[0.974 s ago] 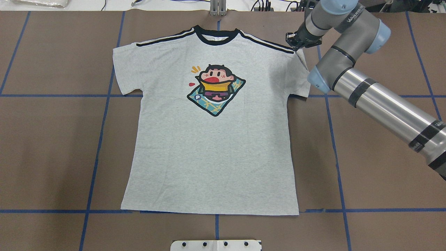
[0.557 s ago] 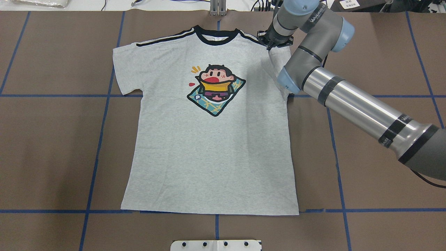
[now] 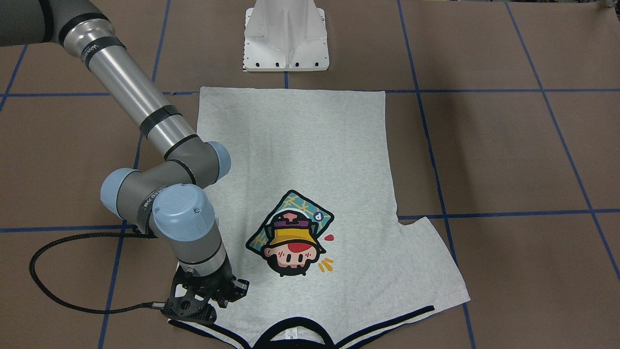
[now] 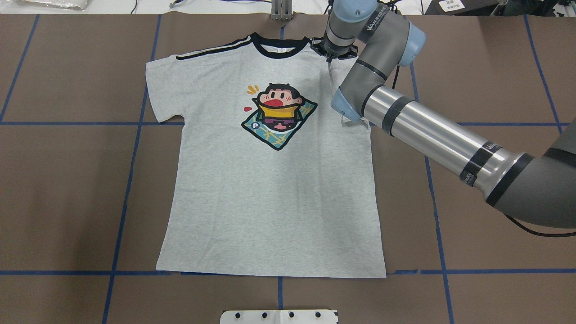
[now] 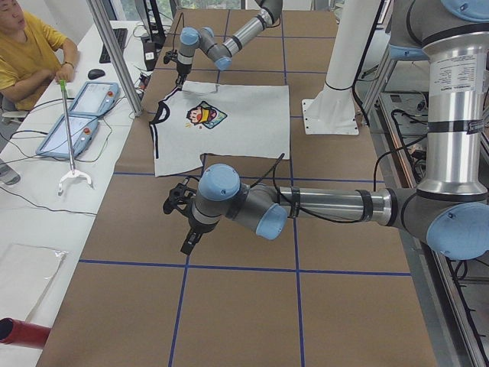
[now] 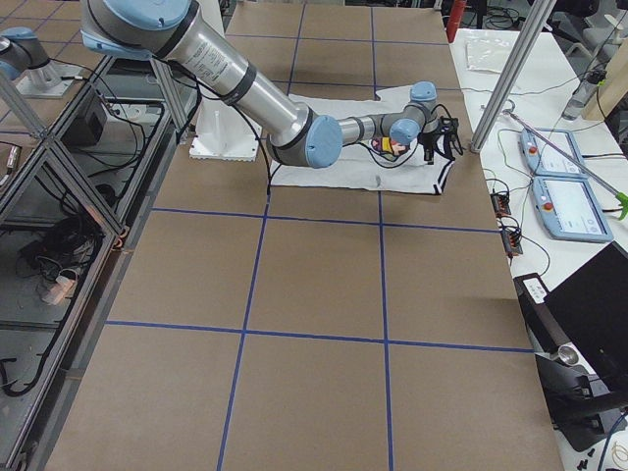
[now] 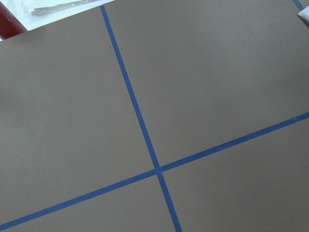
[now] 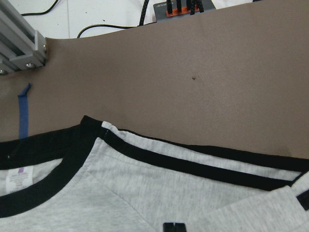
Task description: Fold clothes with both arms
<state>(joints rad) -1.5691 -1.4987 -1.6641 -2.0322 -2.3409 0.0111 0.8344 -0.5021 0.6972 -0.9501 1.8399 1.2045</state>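
Moving left from the upper right, the right arm (image 4: 427, 135) has pulled the sleeve (image 4: 337, 77) in over the grey T-shirt (image 4: 270, 202) lying flat mid-frame on the desk (image 4: 67, 180) — its jaws pinched tight on it — and the left arm's (image 5: 328, 205) jaws stand wide open.

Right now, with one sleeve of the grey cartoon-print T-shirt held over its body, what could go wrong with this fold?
First, only the right gripper pinches the light heather-grey T-shirt, at its folded-in sleeve; the cloth may slip out before it lies flat. Second, the left gripper hangs over the brown table top, far from the shirt, so nothing holds the hem side and the fold line could run slanted.
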